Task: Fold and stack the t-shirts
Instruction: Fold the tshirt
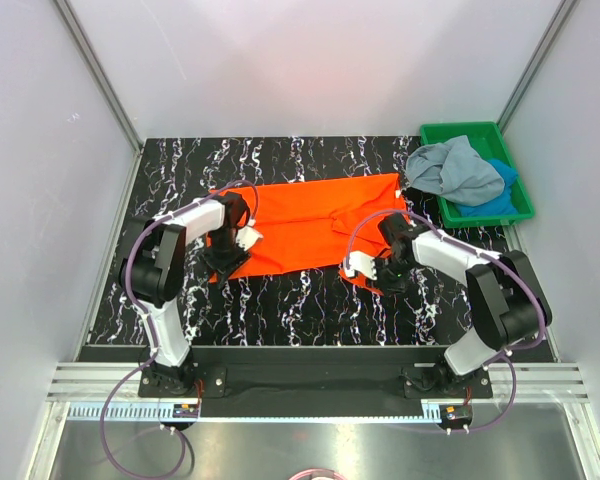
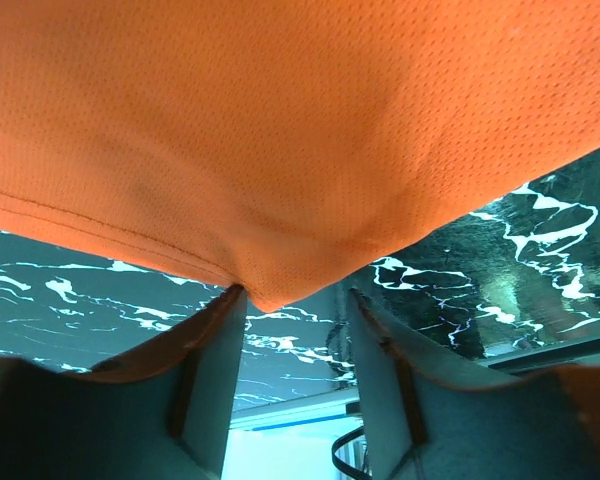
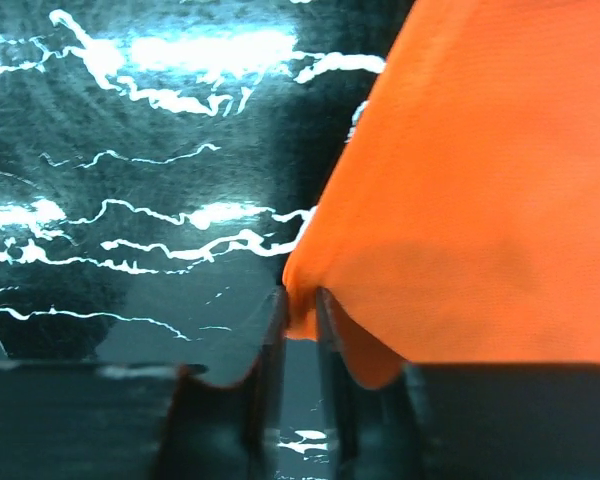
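A bright orange t-shirt (image 1: 315, 225) lies spread across the middle of the black marbled table. My left gripper (image 1: 227, 262) is at its near left corner. In the left wrist view that gripper (image 2: 297, 292) is open, and the orange cloth (image 2: 280, 130) dips a corner between the fingertips, touching the left one. My right gripper (image 1: 372, 272) is at the shirt's near right corner. In the right wrist view it (image 3: 301, 295) is shut on a pinched fold of the orange edge (image 3: 480, 180). A grey-blue t-shirt (image 1: 448, 168) and a bright blue t-shirt (image 1: 500, 200) lie crumpled in the tray.
A green plastic tray (image 1: 458, 128) stands at the back right corner of the table. Pale walls enclose the table on the left, back and right. Bare marbled surface (image 1: 300, 300) runs between the shirt and the near edge.
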You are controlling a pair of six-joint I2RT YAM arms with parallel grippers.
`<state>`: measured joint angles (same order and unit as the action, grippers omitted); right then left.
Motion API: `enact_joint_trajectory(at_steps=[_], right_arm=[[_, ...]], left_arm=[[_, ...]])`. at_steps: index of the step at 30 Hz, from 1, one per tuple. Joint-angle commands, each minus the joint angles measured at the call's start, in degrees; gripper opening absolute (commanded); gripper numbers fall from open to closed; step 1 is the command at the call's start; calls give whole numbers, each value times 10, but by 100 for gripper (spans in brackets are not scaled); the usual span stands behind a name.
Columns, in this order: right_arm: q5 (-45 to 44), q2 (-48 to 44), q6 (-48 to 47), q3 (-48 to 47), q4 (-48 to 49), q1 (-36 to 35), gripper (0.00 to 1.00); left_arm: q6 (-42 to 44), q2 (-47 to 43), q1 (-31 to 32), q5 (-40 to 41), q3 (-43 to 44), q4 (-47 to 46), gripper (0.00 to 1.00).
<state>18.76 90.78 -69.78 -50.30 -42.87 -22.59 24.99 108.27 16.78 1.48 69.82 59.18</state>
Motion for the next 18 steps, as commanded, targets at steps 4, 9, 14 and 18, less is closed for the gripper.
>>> enact_joint_trajectory(at_steps=[4,9,14,18], right_arm=[[-9,15,10,-22,-8,-7,7],[-14,-1,22,-36,-17,-7,0],[-24,-42,50,-85,-40,-7,0],[-29,-84,72,-156,-52,-7,0]], left_arm=[[1,3,1,-11,14,16,32],[1,4,1,-29,18,19,16],[10,-15,1,-20,44,30,0],[23,-37,0,4,78,33,0]])
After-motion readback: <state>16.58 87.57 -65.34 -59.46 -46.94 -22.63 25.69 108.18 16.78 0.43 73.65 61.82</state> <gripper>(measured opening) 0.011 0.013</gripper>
